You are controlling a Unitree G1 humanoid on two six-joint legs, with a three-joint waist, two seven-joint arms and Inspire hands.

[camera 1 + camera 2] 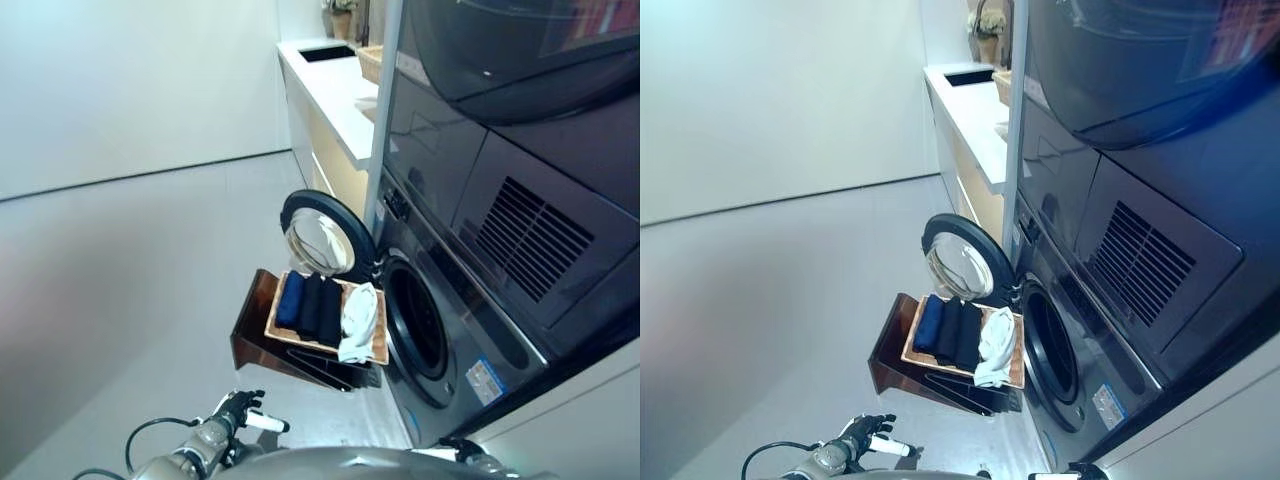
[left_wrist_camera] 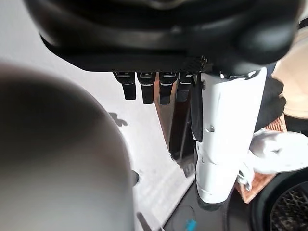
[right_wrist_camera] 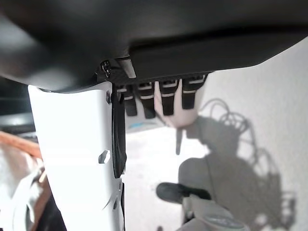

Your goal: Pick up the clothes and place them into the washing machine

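The clothes had not yet been touched: three dark folded garments [image 1: 310, 305] and a white garment [image 1: 360, 315] lay in a shallow wicker basket [image 1: 277, 328] resting on a dark wooden stand [image 1: 258, 335] on the floor, just beside the washing machine [image 1: 440, 340]. The white piece lay at the basket's edge nearest the drum and spilled over its front rim. The machine's round door [image 1: 320, 240] stood swung wide behind the basket, leaving the drum opening [image 1: 415, 325] clear, an arrangement that looked meant to keep the carry from basket to drum short. The left hand [image 1: 240, 412] hung low, well apart from the basket, its fingers [image 2: 147, 89] straight and holding nothing; the right hand [image 3: 159, 98] showed at the bottom edge of the left eye view, fingers likewise straight and empty over the floor. A small label [image 1: 485, 382] sat on the machine's front, too small to read.
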